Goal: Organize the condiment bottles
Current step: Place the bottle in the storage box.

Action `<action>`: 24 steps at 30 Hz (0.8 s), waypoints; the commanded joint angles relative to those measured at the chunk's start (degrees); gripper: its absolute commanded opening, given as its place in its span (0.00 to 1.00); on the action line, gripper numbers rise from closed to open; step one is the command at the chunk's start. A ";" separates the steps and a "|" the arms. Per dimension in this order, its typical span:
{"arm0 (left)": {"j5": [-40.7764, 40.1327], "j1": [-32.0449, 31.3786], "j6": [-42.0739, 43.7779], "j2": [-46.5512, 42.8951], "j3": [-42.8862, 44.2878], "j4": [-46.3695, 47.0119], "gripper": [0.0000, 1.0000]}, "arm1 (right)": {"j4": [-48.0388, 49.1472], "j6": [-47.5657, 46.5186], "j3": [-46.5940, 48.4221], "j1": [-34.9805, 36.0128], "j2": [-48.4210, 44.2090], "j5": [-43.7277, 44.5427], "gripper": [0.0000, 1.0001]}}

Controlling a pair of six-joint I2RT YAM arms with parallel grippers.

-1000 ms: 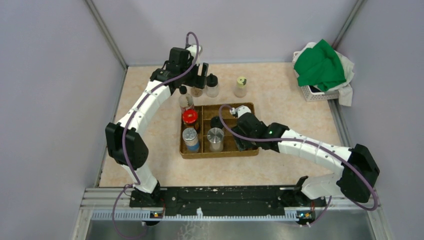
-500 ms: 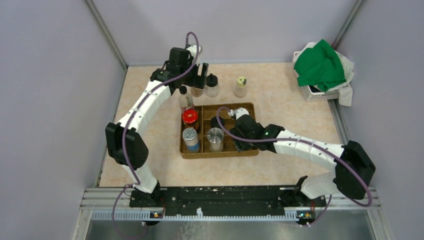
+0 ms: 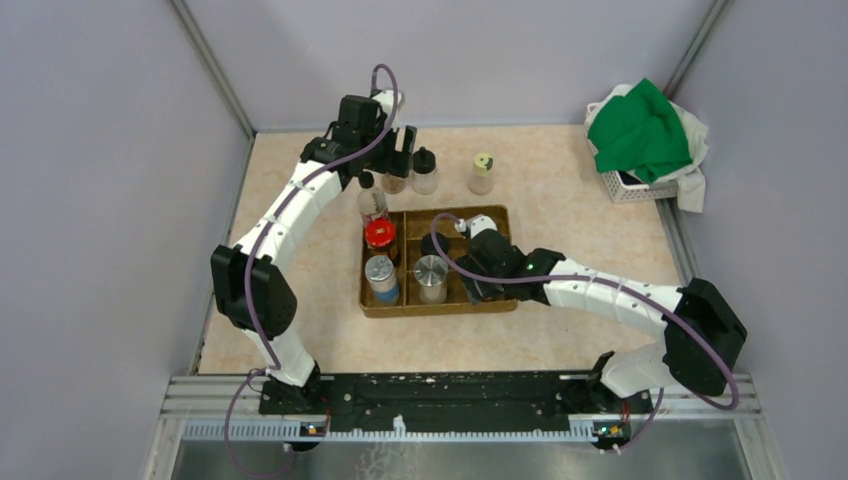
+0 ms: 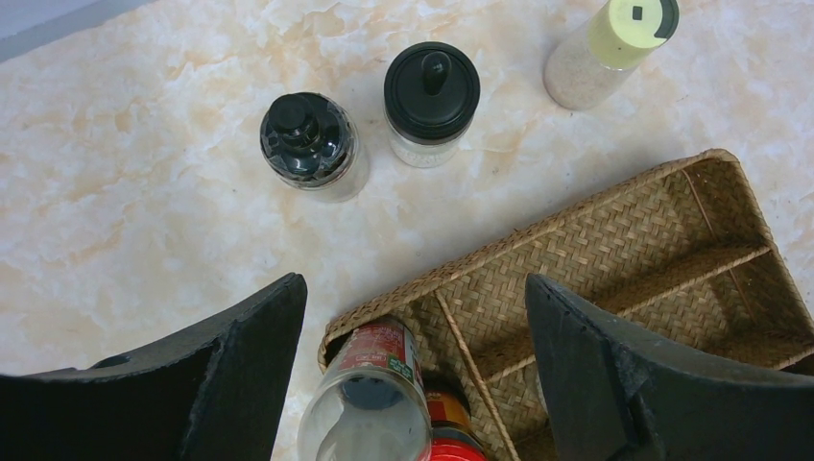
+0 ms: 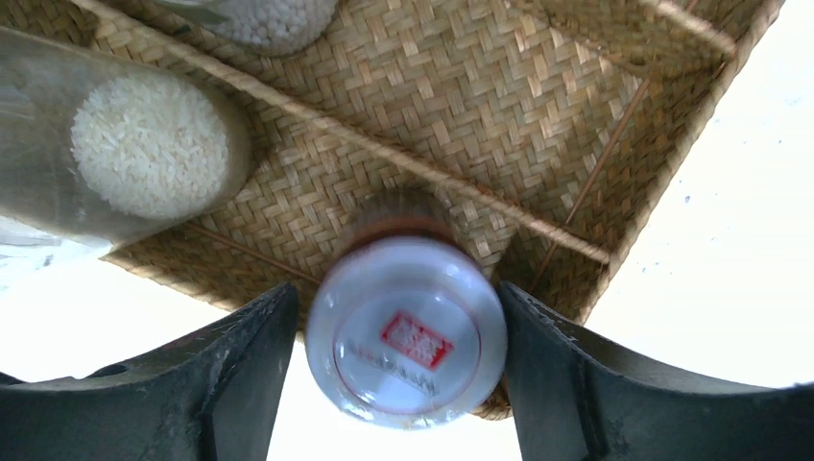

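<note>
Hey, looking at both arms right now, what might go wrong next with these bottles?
The white-lidded bottle sits between the fingers of the right pincer, close to a tray divider; let go crooked, it may tip.
The open left pincer hovers over the red-labelled bottle, right beside the red-lidded jar; closing there may knock the jar.

ROBOTICS LAB TEST CELL: A white-and-black left arm point(image 3: 300, 200) and right arm point(image 3: 610, 295) stand bolted to a black base plate point(image 3: 440, 390) on an aluminium rail point(image 3: 400, 428) at the near edge of a marble-patterned tabletop point(image 3: 560, 190). Plain lavender-grey wall panels point(image 3: 110, 180), set in metal frame posts point(image 3: 213, 70), close off the left, far and right sides. Purple cables point(image 3: 383, 67) loop along both arms. Domestic touches are few: a woven divided tray point(image 3: 440, 306) holding condiment jars point(image 3: 380, 275) mid-table, and a white basket point(image 3: 630, 185) with a green cloth point(image 3: 640, 130) at the far right.
</note>
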 commanded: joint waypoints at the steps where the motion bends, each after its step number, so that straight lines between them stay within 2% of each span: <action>1: 0.07 -0.20 -0.24 -2.94 -0.42 1.39 0.90 | 3.60 0.64 0.91 0.55 -1.70 1.46 0.75; 4: 0.03 -0.22 -0.26 -2.94 -0.40 1.35 0.90 | 3.59 0.64 0.81 0.55 -2.00 1.58 0.82; 14: 0.10 -0.25 -0.35 -2.89 -0.42 1.37 0.90 | 2.53 0.41 1.93 0.58 -3.26 2.07 0.84; 20: 0.10 -0.19 -0.35 -2.89 -0.51 1.36 0.90 | 1.67 0.40 2.56 0.55 -4.39 3.18 0.98; 24: 0.10 -0.21 -0.35 -2.77 -0.51 1.36 0.90 | 0.77 0.24 3.53 0.55 -4.94 3.93 0.99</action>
